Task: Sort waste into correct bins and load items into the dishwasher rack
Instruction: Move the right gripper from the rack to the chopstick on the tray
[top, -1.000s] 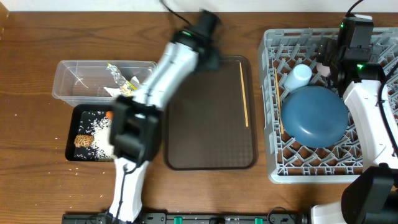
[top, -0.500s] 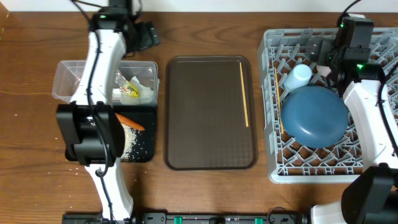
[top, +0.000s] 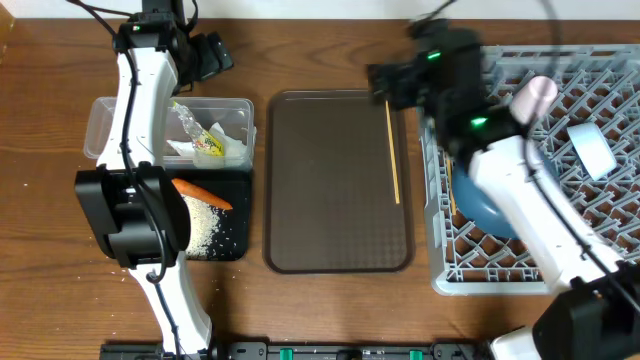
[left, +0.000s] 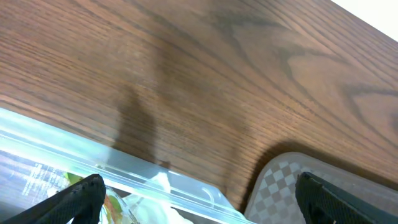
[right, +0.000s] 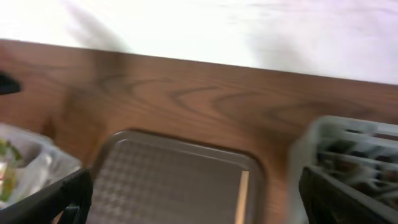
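Observation:
My left gripper (top: 205, 55) is open and empty above the far edge of the clear tub (top: 120, 115); the left wrist view shows its fingers (left: 199, 190) spread over the tub rim (left: 124, 174). The tub holds the silver-yellow wrapper (top: 203, 138) and white paper (top: 228, 152). The black tray (top: 238, 230) holds the carrot (top: 200, 192) and rice (top: 205, 225); the brown lump is hidden. My right gripper (top: 385, 80) is open, blurred, over the serving tray's far right corner, near one chopstick (top: 393, 150) (right: 241, 199). The rack (top: 560, 270) holds the blue upside-down bowl, pink cup (top: 530, 97) and light blue cup (top: 592, 148). The bowl shows partly.
The brown serving tray (top: 330, 200) lies between the bins and the rack; it also shows in the right wrist view (right: 168, 177) and in the left wrist view (left: 298, 180). My left arm (top: 135, 200) stretches over the bins' left half. Rice grains are scattered in the black tray.
My left arm swung from the serving tray to the clear tub's far edge. My right arm swung left from the rack's far side to the serving tray's corner. The light blue cup is now hidden by my right arm.

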